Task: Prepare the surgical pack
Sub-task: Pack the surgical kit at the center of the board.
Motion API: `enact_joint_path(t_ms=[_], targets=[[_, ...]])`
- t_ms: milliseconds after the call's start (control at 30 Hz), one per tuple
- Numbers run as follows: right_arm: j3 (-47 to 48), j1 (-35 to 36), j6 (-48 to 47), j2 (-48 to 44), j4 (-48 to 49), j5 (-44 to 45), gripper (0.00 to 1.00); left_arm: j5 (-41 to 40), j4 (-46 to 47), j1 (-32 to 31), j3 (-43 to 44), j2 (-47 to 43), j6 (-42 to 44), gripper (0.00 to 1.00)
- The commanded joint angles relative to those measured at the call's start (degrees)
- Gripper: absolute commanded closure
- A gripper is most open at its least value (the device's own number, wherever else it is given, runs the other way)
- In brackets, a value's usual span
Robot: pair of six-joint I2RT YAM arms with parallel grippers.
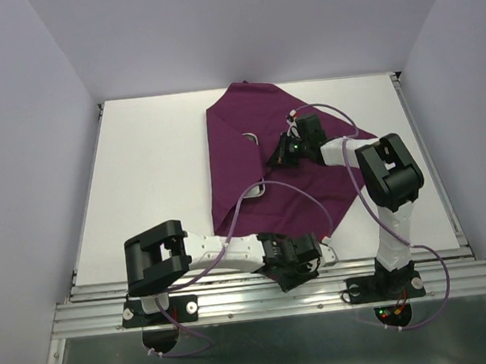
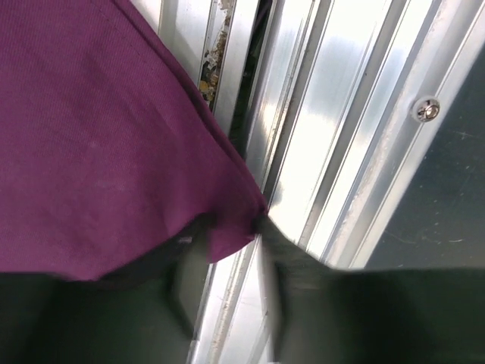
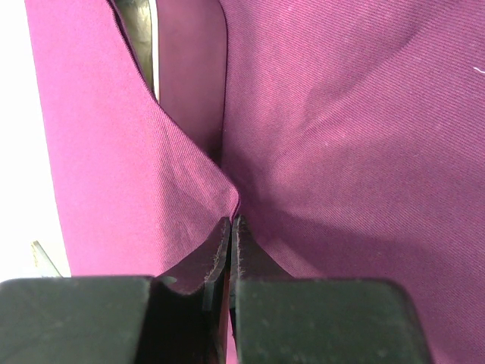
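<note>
While the left gripper [image 1: 309,257] straddles the near corner of the plum cloth [image 1: 240,148] at the table's [image 1: 147,174] front edge, jaws apart and blurred, the cloth lies folded and creased mid-table, and the right gripper [image 3: 231,227] pinches a fold, jaws closed.

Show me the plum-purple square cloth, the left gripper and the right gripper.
Plum-purple cloth [image 1: 232,161], top view, its flat left half.
Left gripper [image 2: 227,239], left wrist view, midway between fingertips.
Right gripper [image 3: 231,224], right wrist view, midway between fingertips.
</note>
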Motion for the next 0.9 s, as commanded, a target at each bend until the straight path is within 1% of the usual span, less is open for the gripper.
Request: enact_joint_path(t_ms=[0,33,67,100,133,200,300,400,433,467,567,600,700,733,800,867], targets=[[0.3,-0.5,-1.3,-2.1,0.6,1.4,0.99,-0.3,1.1,-0.2,1.7,-0.3,0.7,0.63],[0.4,-0.5,-1.3,-2.0,0.6,1.5,0.99,-0.7,1.1,-0.2,1.6,-0.3,0.4,0.68],[0.3,-0.5,-1.3,-2.1,0.6,1.6,0.99,-1.0,1.1,-0.2,1.5,-0.4,0.2,0.77],[0.2,-1.0,-1.2,-2.1,0.6,1.6,0.99,-1.6,0.7,-0.1,1.6,-0.4,0.1,0.98],[0.2,-1.0,-1.3,-2.1,0.6,1.7,0.99,-3.1,0.4,0.0,1.7,-0.7,-0.3,1.00],[0.1,-1.0,-1.3,-2.3,0.6,1.8,0.99,-4.5,-0.7,0.6,2.0,-1.3,-0.3,1.00],[-0.2,-1.0,-1.4,-2.2,0.6,1.9,0.99,-8.1,-2.6,2.6,2.4,-4.7,-0.2,1.00],[-0.4,-1.5,-1.4,-2.3,0.6,1.9,0.99,-10.9,-4.3,6.4,3.8,-9.5,-0.2,1.00],[-0.5,-1.5,-1.3,-2.3,0.6,2.0,0.99,-11.2,-4.3,7.6,4.2,-10.7,-0.1,1.00],[-0.5,-1.5,-1.2,-2.3,0.6,2.0,0.99,-11.2,-4.3,10.3,4.7,-12.8,0.0,1.00],[-0.5,-1.5,-0.9,-2.4,0.7,1.8,0.99,-11.3,-4.0,13.9,6.7,-15.6,0.2,1.00],[-0.5,-1.5,-0.7,-2.5,0.6,1.9,0.99,-11.7,-3.8,16.2,7.2,-16.1,0.3,1.00],[-0.8,-1.5,-0.2,-2.8,0.7,2.0,0.99,-13.3,-2.5,19.3,8.4,-17.1,0.4,1.00],[-1.0,-1.5,-0.2,-3.0,0.8,2.2,0.99,-14.4,-1.8,21.3,9.4,-17.1,0.8,1.00],[-1.1,-1.5,0.1,-3.0,0.8,2.3,0.99,-15.5,-1.3,22.9,11.0,-16.5,1.3,1.00],[-1.6,-1.5,0.5,-3.0,1.2,2.2,0.99,-15.8,-0.5,25.2,14.6,-14.7,2.0,1.00]])
